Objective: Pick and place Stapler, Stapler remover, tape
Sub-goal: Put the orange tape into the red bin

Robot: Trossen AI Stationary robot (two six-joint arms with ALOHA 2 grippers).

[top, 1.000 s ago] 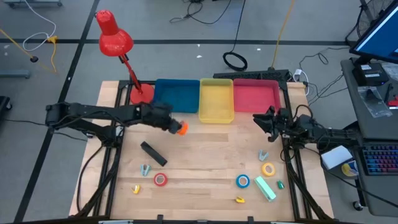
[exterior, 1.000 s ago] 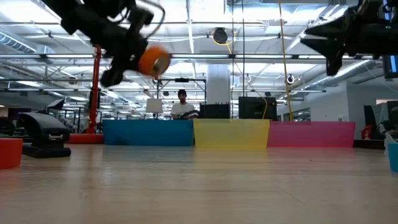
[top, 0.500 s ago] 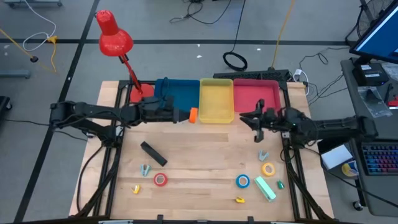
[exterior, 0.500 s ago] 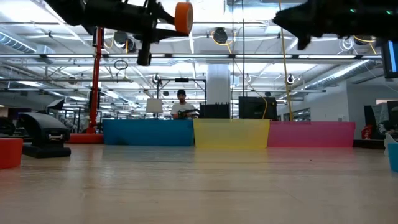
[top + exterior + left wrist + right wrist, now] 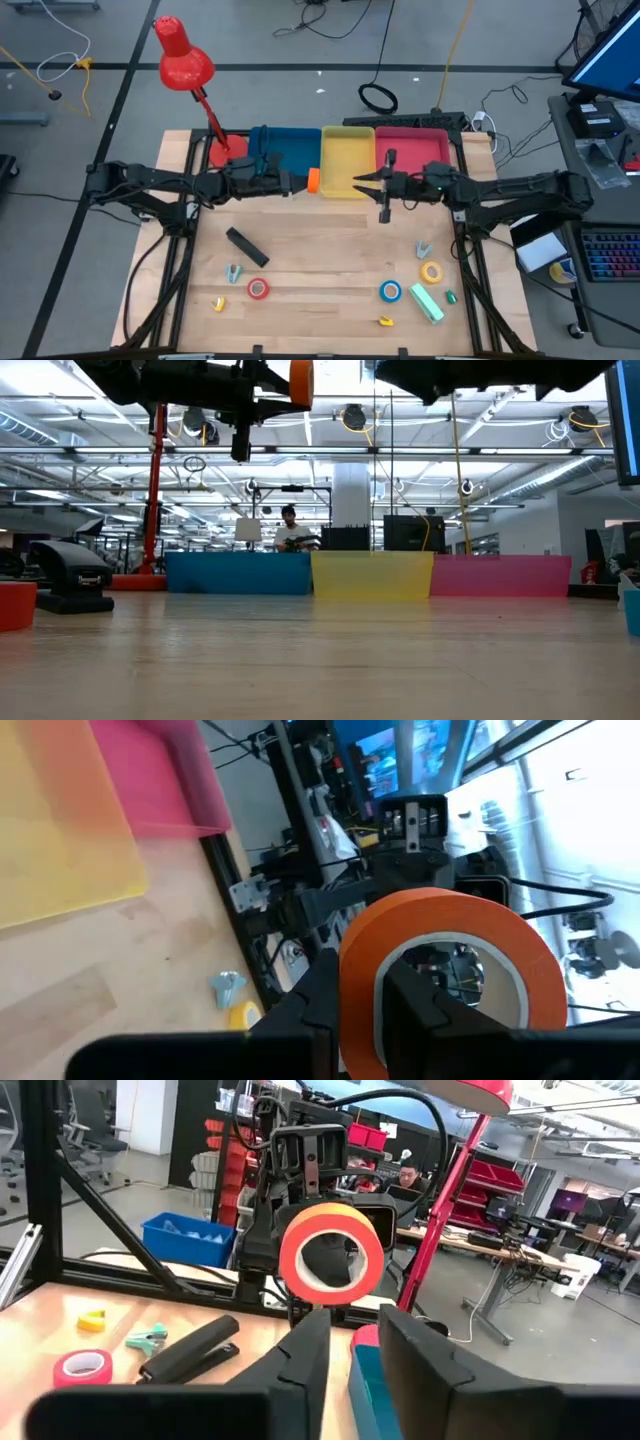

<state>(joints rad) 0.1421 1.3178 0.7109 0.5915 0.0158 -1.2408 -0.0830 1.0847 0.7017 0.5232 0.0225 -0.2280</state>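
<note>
Orange tape carried up to the bins; right arm closing in to meet it.

Left pincer [image 5: 300,182] grips orange tape [image 5: 312,181], now lifted at the blue-yellow bin seam [image 5: 321,160]. Right pincer [image 5: 362,182], fingers parted and empty, has swung from the table edge toward it: handover looks likely.

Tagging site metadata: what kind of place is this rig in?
Likely a robotics lab or workshop: open ceiling with strip lights, a person at a workbench behind the table, red parts bins on shelving.

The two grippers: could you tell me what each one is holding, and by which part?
The left gripper holds the orange tape roll by its ring wall, one finger through the hole. The right gripper holds nothing, jaws open.
</note>
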